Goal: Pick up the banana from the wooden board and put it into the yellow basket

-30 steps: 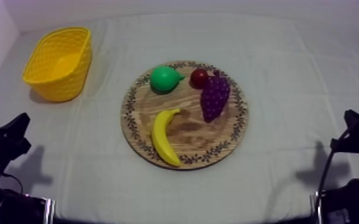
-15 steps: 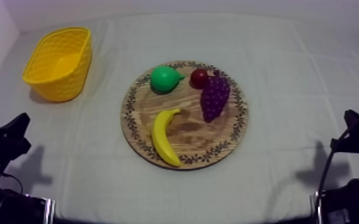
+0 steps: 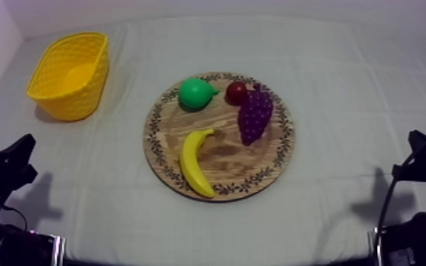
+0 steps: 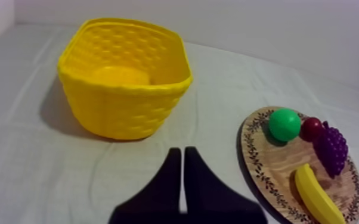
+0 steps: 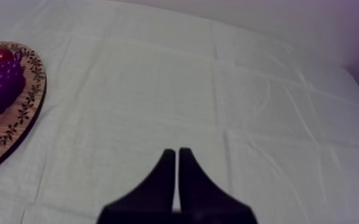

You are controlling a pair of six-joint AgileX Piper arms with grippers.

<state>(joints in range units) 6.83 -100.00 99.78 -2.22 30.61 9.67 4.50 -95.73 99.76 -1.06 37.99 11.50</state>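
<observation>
Holding the left gripper [image 4: 179, 152] low over the cloth [image 4: 27, 155] at the left edge of the table [image 3: 343, 92], its two black fingers pressed together into a narrow wedge and clasping nothing. Pointing that gripper toward the yellow basket [image 4: 125, 113], standing upright with its open mouth up on the cloth just ahead, near the table's far left corner. Holding the right gripper [image 5: 174, 152] low at the opposite edge, its fingers clenched together the same way on nothing, facing a broad stretch of cloth beside the patterned rim of the round wooden board [image 3: 230, 159]. Lying on the near left part of that board, well apart from both grippers and from the basket: the banana [image 3: 194, 164], curved, with one end toward the board's middle and the other reaching the rim nearest the camera. Sharing the board with the banana: a green pear [image 3: 194, 93] at the far left, a small red fruit [image 3: 236, 91] near the pear at the far rim, and a purple bunch of grapes [image 3: 255, 114] touching the small red fruit and stretching down the right half. Sitting at the centre of the table, the board itself, flat on the cloth between the two grippers, with the basket off to its far left.
</observation>
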